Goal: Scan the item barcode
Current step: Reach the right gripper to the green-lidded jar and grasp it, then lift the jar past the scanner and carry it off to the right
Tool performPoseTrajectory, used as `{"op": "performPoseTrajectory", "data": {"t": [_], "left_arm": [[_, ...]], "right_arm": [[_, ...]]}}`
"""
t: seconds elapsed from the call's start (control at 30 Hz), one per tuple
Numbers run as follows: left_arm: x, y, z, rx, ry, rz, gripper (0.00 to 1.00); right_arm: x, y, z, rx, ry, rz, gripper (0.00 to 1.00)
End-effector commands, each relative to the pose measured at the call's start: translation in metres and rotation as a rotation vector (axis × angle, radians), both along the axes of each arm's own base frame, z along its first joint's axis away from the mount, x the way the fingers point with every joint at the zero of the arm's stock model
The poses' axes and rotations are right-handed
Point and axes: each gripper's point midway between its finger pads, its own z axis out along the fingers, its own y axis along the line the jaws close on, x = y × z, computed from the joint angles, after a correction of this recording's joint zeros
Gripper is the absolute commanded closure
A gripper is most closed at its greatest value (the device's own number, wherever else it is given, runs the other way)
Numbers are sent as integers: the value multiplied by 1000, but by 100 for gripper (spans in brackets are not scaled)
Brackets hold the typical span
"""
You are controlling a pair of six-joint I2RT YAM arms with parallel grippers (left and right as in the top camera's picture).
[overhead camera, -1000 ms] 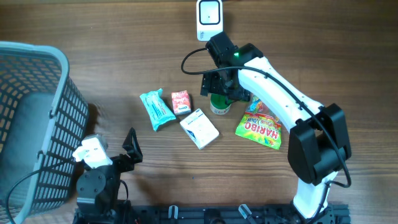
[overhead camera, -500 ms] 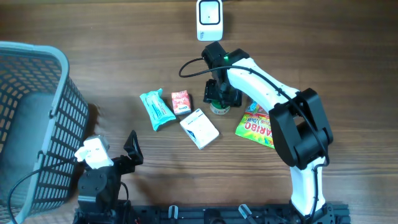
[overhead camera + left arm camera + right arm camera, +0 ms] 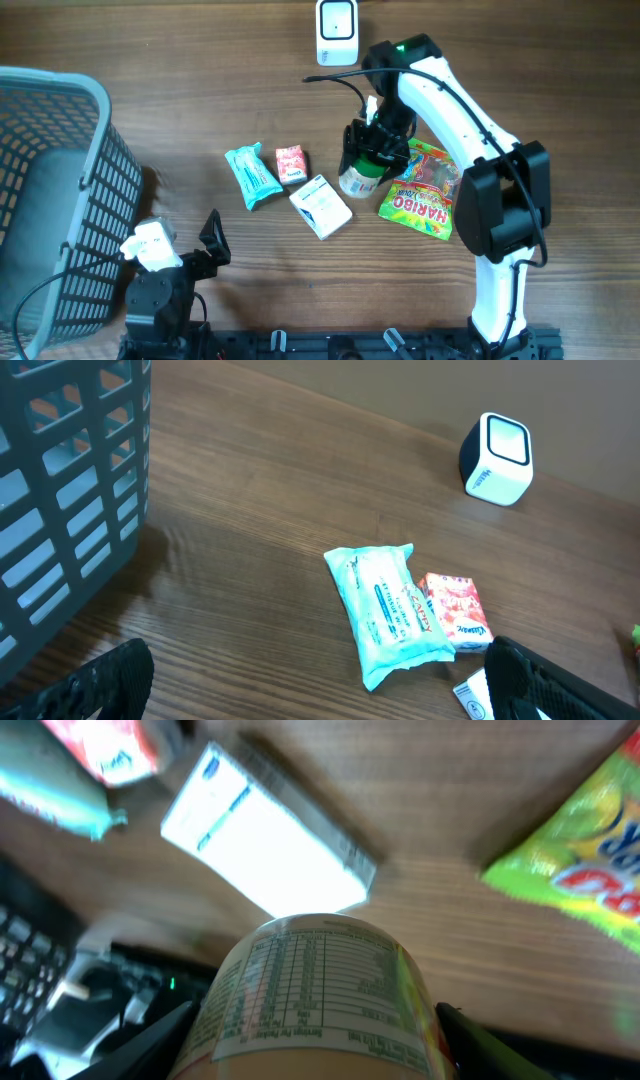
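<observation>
- A small round tub (image 3: 318,988), cylinder-shaped with a printed nutrition panel wrapped around its side, sits near the middle of the worktop (image 3: 200,90), tilted over with its pale end pointing toward the near edge.
- The right gripper (image 3: 366,152) is clamped across the tub's curved wall, one finger (image 3: 150,1042) showing on each side of it in the right wrist view. Whether the tub's base touches the wood cannot be told.
- Handling, as a judgement: the tub looks light and rigid, but its smooth, glossy label could let it slip or roll between the fingers. A hold across the middle of the body, leaving the printed panel exposed, looks safest. No barcode can be made out.
- Just beside the tub lie a white box (image 3: 321,206) on one side and a green and yellow Haribo bag (image 3: 420,192) on the other.
- Further along are a small red packet (image 3: 290,163) and a teal wipes pack (image 3: 251,176).
- The white scanner (image 3: 337,22) stands at the far edge, well apart from the tub.
- The left gripper (image 3: 208,238) rests near the grey basket (image 3: 95,190), spread wide and holding nothing.
</observation>
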Motion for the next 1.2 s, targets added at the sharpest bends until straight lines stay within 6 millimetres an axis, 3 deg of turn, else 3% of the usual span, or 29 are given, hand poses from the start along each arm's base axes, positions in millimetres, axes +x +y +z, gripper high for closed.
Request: {"op": "performPoseTrajectory", "data": {"t": [0.0,0.27,0.33,0.43,0.53,0.57,0.63,0.7,0.83,0.93,1.0,1.17], "left_arm": [[0,-2,-1,-11,-2,-9,0],[0,-2,-1,-11,-2,-9,0],[0,-2,-1,-11,-2,-9,0],[0,-2,-1,-11,-2,-9,0],[0,-2,-1,-11,-2,-9,0],[0,-2,-1,-11,-2,-9,0],[0,-2,-1,-11,-2,-9,0],[0,-2,-1,-11,-2,-9,0],[0,-2,-1,-11,-2,-9,0],[0,-2,-1,-11,-2,-9,0],[0,-2,-1,-11,-2,-9,0],[0,-2,-1,-11,-2,-9,0]], "right_arm": [[-5,21,21,185,13,38,40],[-4,25,25,209,16,26,40],[4,29,34,231,-23,32,46],[20,38,75,292,-174,52,47],[8,31,129,336,-322,68,46],[2,23,147,313,-398,80,46],[10,3,159,167,-540,40,44],[53,-24,177,-65,-845,-4,33],[125,-20,186,-166,-1114,-40,34],[178,-9,167,-219,-1242,-6,38],[221,3,141,-254,-1319,12,38],[290,33,89,-280,-1493,134,40]]}}
